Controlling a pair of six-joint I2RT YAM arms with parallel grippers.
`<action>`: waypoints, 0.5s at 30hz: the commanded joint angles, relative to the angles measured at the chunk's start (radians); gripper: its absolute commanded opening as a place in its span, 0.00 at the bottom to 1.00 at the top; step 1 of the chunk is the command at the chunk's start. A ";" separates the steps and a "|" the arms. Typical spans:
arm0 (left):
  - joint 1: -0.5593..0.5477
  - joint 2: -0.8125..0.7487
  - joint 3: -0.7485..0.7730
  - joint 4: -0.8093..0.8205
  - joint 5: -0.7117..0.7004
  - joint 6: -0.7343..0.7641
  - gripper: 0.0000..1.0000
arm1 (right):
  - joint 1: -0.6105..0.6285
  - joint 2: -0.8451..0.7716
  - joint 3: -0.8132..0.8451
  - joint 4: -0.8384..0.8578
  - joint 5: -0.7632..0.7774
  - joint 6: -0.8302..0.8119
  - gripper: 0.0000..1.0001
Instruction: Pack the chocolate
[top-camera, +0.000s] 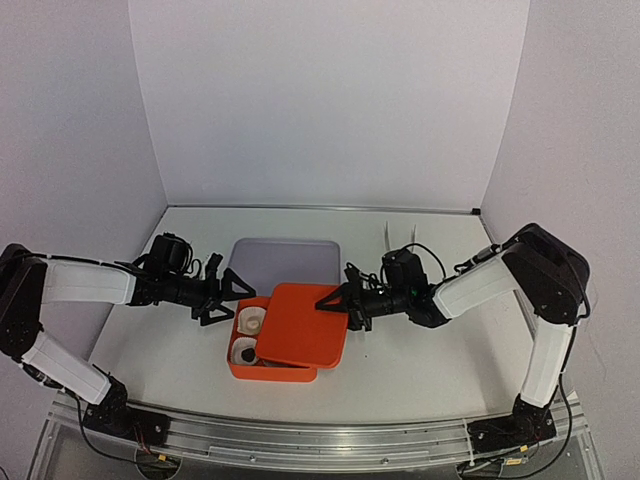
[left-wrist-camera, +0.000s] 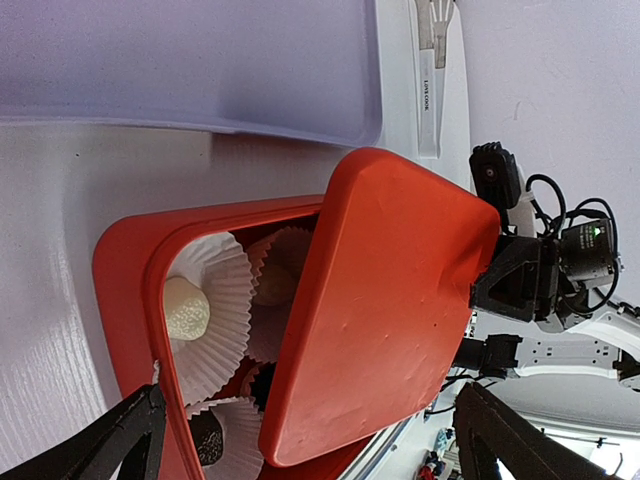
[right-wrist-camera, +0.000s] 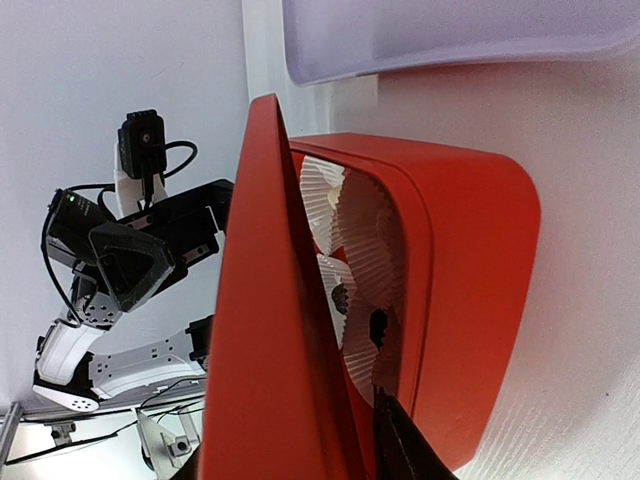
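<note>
Four roundish chocolate pieces show inside one orange-red plastic box (left-wrist-camera: 120, 290): two cream-white chocolate chunks (left-wrist-camera: 187, 308) and two dark chocolate chunks (left-wrist-camera: 207, 440). Each sits in one of at least four white crinkled paper cups (left-wrist-camera: 225, 300). The pieces are too round to show a long axis, and any others are hidden. One orange-red lid (left-wrist-camera: 390, 300) lies tilted over the box's right part, leaving the left cups uncovered. The right hand (top-camera: 340, 300) is opening at the lid's right edge. The left hand (top-camera: 226, 298) hovers just beside the box's left wall, fingers spread and empty. One lavender plastic tray (top-camera: 285, 260) sits just behind the box on the white counter (top-camera: 420, 370).
</note>
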 joint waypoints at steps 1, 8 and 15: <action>-0.007 0.020 0.033 0.012 -0.014 -0.007 1.00 | -0.008 -0.044 0.015 -0.054 -0.043 0.009 0.39; -0.012 0.042 0.047 0.010 -0.021 -0.005 1.00 | -0.017 -0.065 0.033 -0.148 -0.055 -0.008 0.41; -0.020 0.073 0.061 0.013 -0.020 -0.005 1.00 | -0.017 -0.123 0.095 -0.450 -0.010 -0.143 0.45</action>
